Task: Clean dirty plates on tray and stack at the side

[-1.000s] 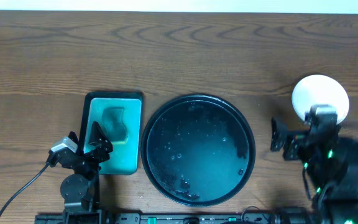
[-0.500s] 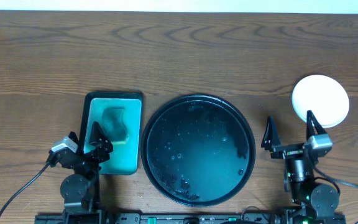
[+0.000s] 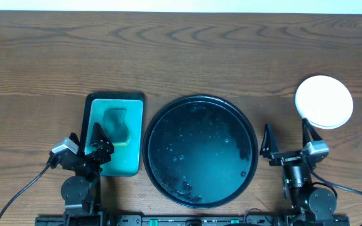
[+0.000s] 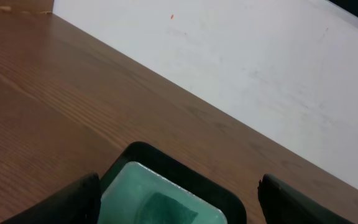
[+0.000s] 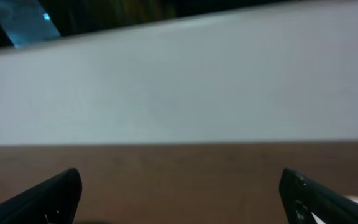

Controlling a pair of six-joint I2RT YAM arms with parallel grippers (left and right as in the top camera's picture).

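Note:
The large round black tray [image 3: 200, 103] lies at the table's middle front, wet and glossy, with no plate on it. A stack of plates [image 3: 323, 102] with a white one on top sits at the right, beyond the tray. My right gripper [image 3: 286, 139] is open and empty near the front edge, between the tray and the plates; its view [image 5: 179, 193] shows mostly the white wall. My left gripper [image 3: 85, 143] is open and empty at the front left, over the near end of the green tray [image 3: 114, 135], which also shows in the left wrist view [image 4: 166, 196].
The green rectangular tray holds a dark green sponge [image 3: 117, 123], seen too in the left wrist view [image 4: 166, 208]. A white wall [image 4: 241, 68] runs along the table's far edge. A cable [image 3: 24, 188] trails from the left gripper.
My right arm has shifted slightly toward the front edge and a little lower. The white plate is now fully uncovered. The left arm has not moved.

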